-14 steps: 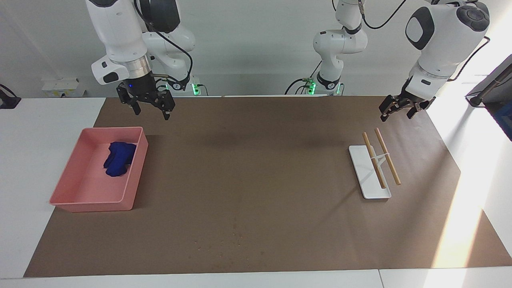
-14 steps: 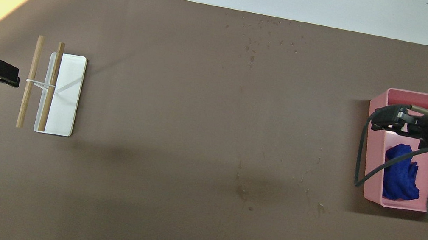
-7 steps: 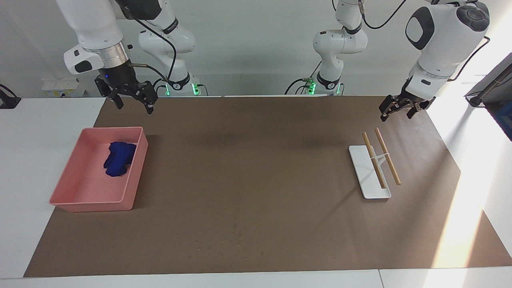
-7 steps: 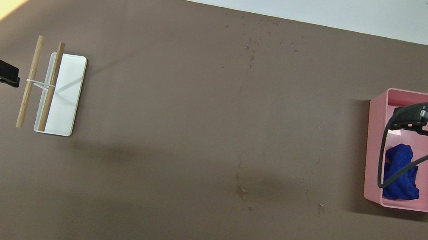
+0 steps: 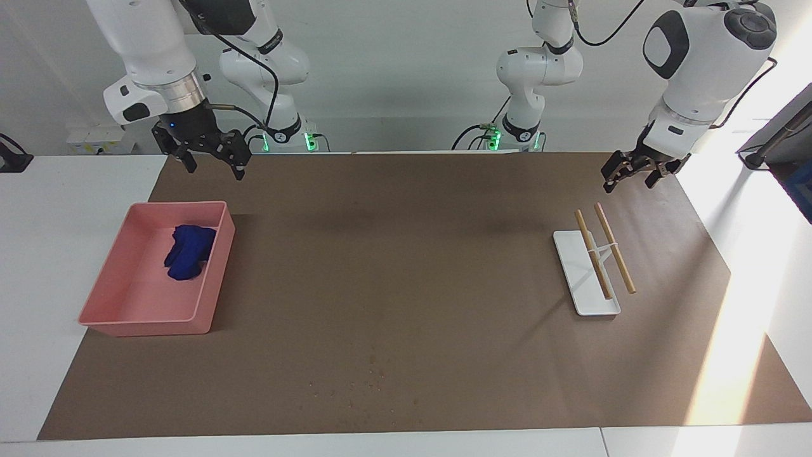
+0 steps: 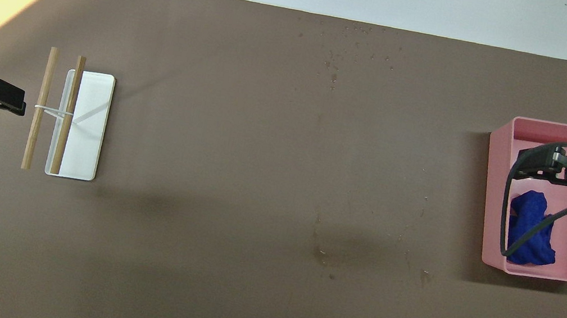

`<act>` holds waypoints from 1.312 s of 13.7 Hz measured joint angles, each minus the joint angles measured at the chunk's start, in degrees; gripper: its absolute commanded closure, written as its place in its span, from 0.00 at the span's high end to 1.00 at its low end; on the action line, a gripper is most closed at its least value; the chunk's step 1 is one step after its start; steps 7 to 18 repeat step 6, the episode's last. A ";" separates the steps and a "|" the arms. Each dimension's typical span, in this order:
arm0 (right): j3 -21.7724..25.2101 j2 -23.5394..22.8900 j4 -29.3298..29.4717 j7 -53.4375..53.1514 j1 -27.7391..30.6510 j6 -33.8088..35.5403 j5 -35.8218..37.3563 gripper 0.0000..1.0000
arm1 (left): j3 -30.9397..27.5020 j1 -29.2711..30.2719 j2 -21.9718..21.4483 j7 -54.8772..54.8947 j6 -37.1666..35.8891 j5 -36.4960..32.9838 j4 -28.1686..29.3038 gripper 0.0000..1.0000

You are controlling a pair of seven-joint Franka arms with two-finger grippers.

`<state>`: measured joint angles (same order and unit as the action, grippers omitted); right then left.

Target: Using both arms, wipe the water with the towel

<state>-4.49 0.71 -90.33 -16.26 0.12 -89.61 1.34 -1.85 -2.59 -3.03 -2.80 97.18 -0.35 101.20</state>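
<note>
Sliding toward the worktop's end, the right hand hangs wide and empty over the pink tray, the blue towel lying inside below it, while the left hand waits wide.

A black cable crosses and hides part of the towel.

Towel in tray at right arm's end, rack at left arm's end
</note>
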 measured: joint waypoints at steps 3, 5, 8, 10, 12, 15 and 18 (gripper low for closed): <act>-0.15 0.00 -0.02 0.07 -0.03 1.35 -0.01 1.00 | 0.00 0.00 0.00 -0.07 0.00 0.00 0.00 1.00; -0.18 0.01 -0.05 0.08 -0.06 1.53 -0.02 1.00 | 0.00 0.00 -0.02 -0.09 0.00 0.00 0.00 1.00; -0.18 0.01 -0.07 0.08 -0.06 1.53 -0.02 1.00 | 0.00 0.00 -0.02 -0.09 0.01 0.00 0.00 1.00; -0.18 0.01 -0.07 0.08 -0.06 1.53 -0.02 1.00 | 0.00 0.00 -0.02 -0.09 0.01 0.00 0.00 1.00; -0.18 0.01 -0.07 0.08 -0.06 1.53 -0.02 1.00 | 0.00 0.00 -0.02 -0.09 0.01 0.00 0.00 1.00; -0.18 0.01 -0.07 0.08 -0.06 1.53 -0.02 1.00 | 0.00 0.00 -0.02 -0.09 0.01 0.00 0.00 1.00; -0.18 0.01 -0.07 0.08 -0.06 1.53 -0.02 1.00 | 0.00 0.00 -0.02 -0.09 0.01 0.00 0.00 1.00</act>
